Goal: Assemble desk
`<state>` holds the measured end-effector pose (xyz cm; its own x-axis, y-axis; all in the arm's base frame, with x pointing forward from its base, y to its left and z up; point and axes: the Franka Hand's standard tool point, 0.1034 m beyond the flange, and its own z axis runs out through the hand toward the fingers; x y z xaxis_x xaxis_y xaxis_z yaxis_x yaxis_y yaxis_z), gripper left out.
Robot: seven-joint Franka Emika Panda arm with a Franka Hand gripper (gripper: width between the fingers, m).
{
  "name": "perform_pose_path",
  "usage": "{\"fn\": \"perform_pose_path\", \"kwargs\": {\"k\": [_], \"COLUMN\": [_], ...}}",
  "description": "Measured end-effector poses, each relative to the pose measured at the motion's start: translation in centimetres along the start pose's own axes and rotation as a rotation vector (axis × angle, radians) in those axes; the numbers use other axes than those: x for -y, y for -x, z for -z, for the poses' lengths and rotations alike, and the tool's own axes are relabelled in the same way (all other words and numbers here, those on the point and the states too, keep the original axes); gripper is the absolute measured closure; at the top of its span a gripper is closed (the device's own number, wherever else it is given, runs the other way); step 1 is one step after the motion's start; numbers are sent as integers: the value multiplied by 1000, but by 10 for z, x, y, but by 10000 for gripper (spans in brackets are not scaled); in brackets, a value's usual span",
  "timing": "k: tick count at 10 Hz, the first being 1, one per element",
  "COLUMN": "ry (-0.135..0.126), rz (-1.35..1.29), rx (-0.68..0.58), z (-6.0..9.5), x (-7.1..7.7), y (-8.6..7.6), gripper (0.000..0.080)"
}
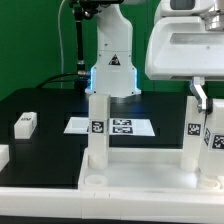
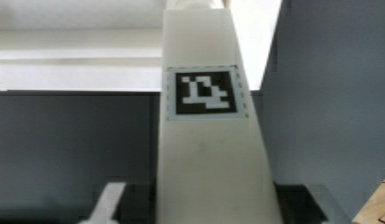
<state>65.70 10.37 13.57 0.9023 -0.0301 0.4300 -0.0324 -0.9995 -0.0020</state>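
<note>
The white desk panel lies across the front of the table. Two white tagged legs stand upright in it, one on the exterior view's left and one on its right. A third leg stands at the far right edge, and my gripper reaches down onto its top end. In the wrist view this leg runs straight out between my fingers with its tag facing the camera. The gripper is shut on it. The leg's foot is hidden.
A loose white leg lies on the black table at the exterior view's left, and another white piece shows at the left edge. The marker board lies behind the panel. The arm's base stands at the back.
</note>
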Motion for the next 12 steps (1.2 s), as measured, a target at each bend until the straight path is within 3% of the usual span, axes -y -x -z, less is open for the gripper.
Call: {"fn": "perform_pose_path", "kwargs": {"k": [10, 11, 12], "ry": [5, 5, 5], "rz": [10, 10, 10], "rx": [-76, -76, -76], "z": [-7, -7, -7], "x": [-1, -1, -1], "y": [4, 4, 4], "gripper": [503, 279, 279]}}
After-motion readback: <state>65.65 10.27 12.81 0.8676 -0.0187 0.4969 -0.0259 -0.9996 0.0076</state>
